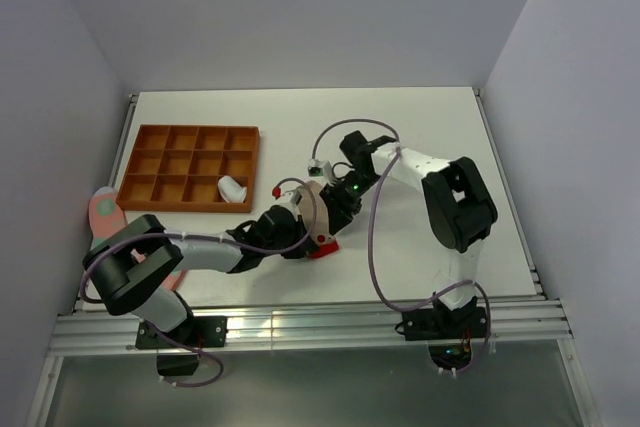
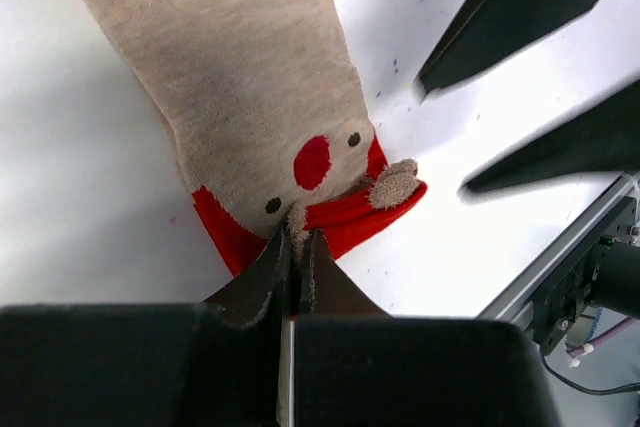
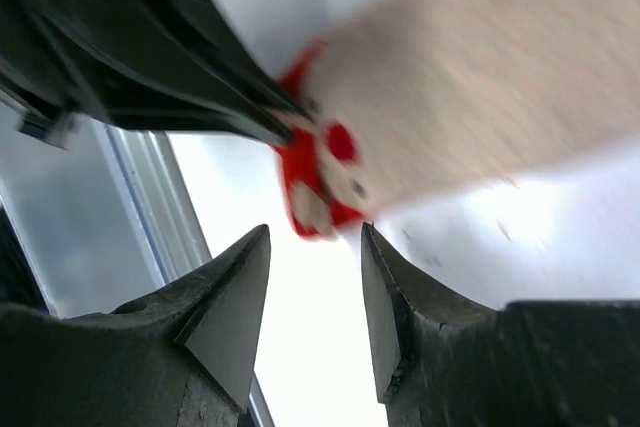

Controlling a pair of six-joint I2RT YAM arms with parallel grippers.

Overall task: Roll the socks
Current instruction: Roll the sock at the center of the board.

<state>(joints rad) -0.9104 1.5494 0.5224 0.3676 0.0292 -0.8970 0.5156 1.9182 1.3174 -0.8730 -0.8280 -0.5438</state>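
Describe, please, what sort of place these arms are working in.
Probably a robotics lab test cell, not a home: a white table enclosed by plain walls, an aluminium rail along its near edge, and staged props, an orange compartment tray and a beige sock.

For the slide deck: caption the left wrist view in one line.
Left gripper pinched shut on the red-trimmed end of the beige sock, flat on the white table, right gripper open alongside.
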